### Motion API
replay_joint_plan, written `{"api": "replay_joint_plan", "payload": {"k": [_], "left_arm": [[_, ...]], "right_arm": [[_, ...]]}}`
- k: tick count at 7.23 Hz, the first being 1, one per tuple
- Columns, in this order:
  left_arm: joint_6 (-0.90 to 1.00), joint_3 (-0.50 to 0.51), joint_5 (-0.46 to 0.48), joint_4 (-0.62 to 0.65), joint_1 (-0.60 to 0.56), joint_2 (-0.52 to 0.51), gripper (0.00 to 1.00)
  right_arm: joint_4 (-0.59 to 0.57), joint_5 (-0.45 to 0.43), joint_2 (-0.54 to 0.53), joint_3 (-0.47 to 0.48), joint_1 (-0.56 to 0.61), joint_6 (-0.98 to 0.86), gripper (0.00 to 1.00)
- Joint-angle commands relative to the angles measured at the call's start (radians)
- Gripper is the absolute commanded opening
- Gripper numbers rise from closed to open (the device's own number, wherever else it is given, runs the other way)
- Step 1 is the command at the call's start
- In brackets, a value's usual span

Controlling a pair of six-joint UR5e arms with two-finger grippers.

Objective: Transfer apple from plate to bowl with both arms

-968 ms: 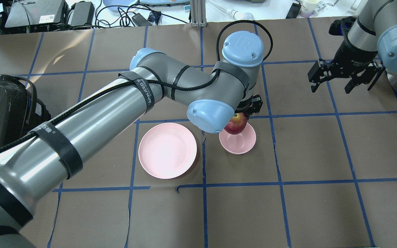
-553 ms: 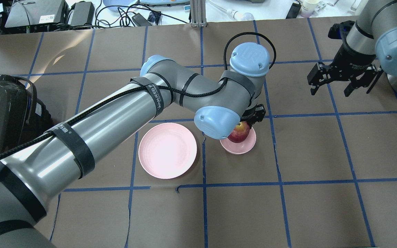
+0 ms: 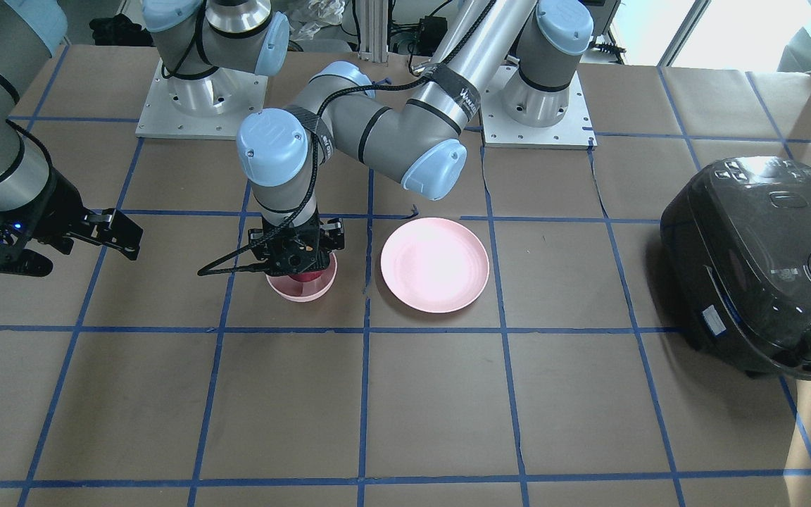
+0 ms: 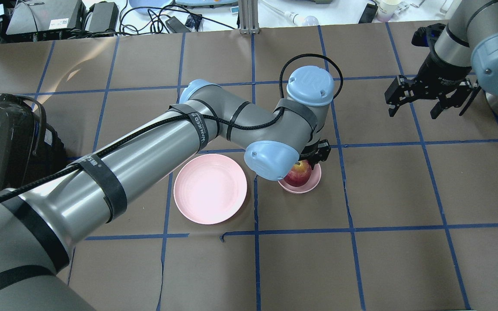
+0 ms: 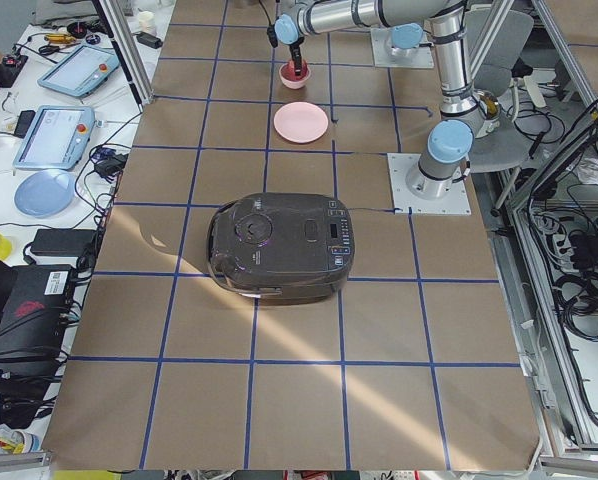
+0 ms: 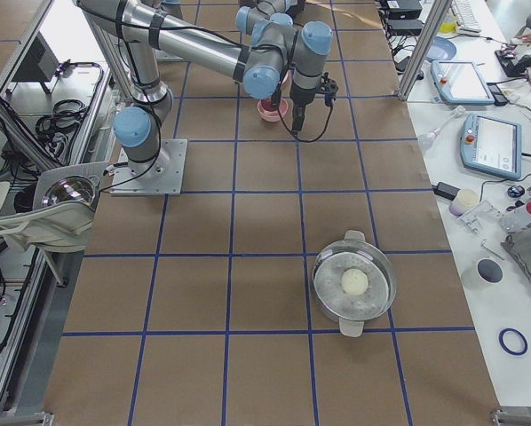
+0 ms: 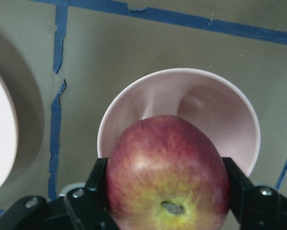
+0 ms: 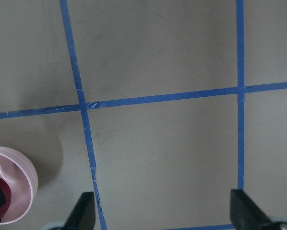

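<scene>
The black two-finger left gripper was clamped on the small, round dark-red apple, one finger against each side. It held the apple low in the mouth of the small, deep pale-pink bowl near the middle of the brown tabletop. Whether the apple touched the bowl's bottom could not be told. The wide, shallow pale-pink plate lay bare just beside the bowl, toward the left edge. The right gripper hung spread apart, holding nothing, toward the far right corner.
</scene>
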Motion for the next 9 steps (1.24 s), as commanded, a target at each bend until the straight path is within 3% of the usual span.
{"api": "replay_joint_plan", "payload": {"k": [1,2,4,5,9], "left_arm": [[0.006,-0.003,-0.004,0.031,0.000,-0.023,0.37],[0.005,-0.003,-0.004,0.031,0.000,-0.024,0.65],[0.003,0.006,0.004,0.031,0.000,-0.020,1.00],[0.003,0.006,0.003,0.031,0.000,-0.012,1.00],[0.025,0.011,0.007,0.011,0.014,0.089,1.00]], "right_arm": [[0.004,0.000,-0.004,-0.003,-0.001,0.002,1.00],[0.006,0.002,-0.004,-0.004,0.000,0.002,1.00],[0.003,0.014,0.000,0.000,0.000,0.002,1.00],[0.006,0.052,0.002,0.005,-0.001,0.026,1.00],[0.012,0.039,-0.006,-0.007,0.002,0.028,1.00]]}}
